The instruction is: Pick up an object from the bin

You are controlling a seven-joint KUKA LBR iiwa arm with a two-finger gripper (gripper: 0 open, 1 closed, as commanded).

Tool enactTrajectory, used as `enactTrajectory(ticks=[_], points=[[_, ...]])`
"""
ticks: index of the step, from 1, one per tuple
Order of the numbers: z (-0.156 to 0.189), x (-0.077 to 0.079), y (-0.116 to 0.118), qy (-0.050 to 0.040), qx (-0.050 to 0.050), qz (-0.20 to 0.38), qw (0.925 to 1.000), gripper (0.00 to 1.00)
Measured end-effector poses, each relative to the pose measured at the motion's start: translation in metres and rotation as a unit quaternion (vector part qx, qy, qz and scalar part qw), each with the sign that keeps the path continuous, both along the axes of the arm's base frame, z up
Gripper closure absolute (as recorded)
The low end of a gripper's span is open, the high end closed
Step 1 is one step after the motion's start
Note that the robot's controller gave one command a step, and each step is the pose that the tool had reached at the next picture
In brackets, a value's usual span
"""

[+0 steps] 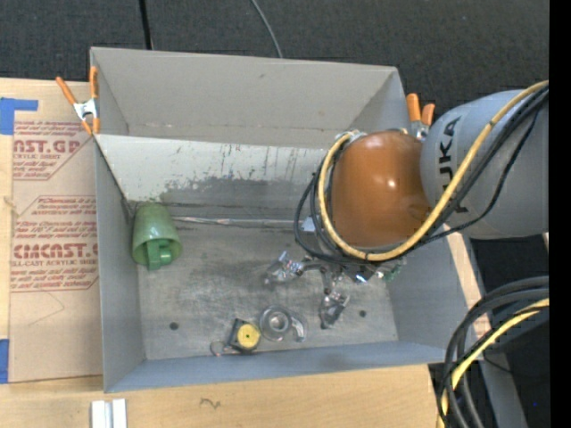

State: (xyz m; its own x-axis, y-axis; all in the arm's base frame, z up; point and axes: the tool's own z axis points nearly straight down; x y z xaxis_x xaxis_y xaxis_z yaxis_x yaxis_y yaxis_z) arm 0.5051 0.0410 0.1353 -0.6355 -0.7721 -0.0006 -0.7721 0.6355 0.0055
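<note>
My gripper (308,290) hangs low over the bin floor, right of the middle, under the arm's orange cover. Its two metal fingers stand apart, one fingertip (282,270) to the left and the other (333,308) lower right, with bare floor between them. A small round clear-and-silver thing (277,321) lies just below the gripper near the front wall, apart from both fingers. Left of it lies a small yellow round tape measure (245,335) with a dark rim.
A green plastic cup (156,237) lies on its side against the bin's left wall, far from the gripper. The arm and its cables cover the bin's right part.
</note>
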Motion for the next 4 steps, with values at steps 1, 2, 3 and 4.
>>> enactTrajectory(ticks=[1, 2, 3, 4], points=[[-0.064, -0.018, 0.040, -0.0037, -0.001, 0.123, 0.9924, 0.00], [-0.045, -0.025, 0.097, -0.0039, 0.001, 0.236, 0.9717, 0.00], [-0.044, -0.025, 0.096, -0.0025, 0.000, 0.236, 0.9717, 1.00], [0.074, -0.023, 0.125, -0.0063, 0.000, 0.242, 0.9704, 1.00]])
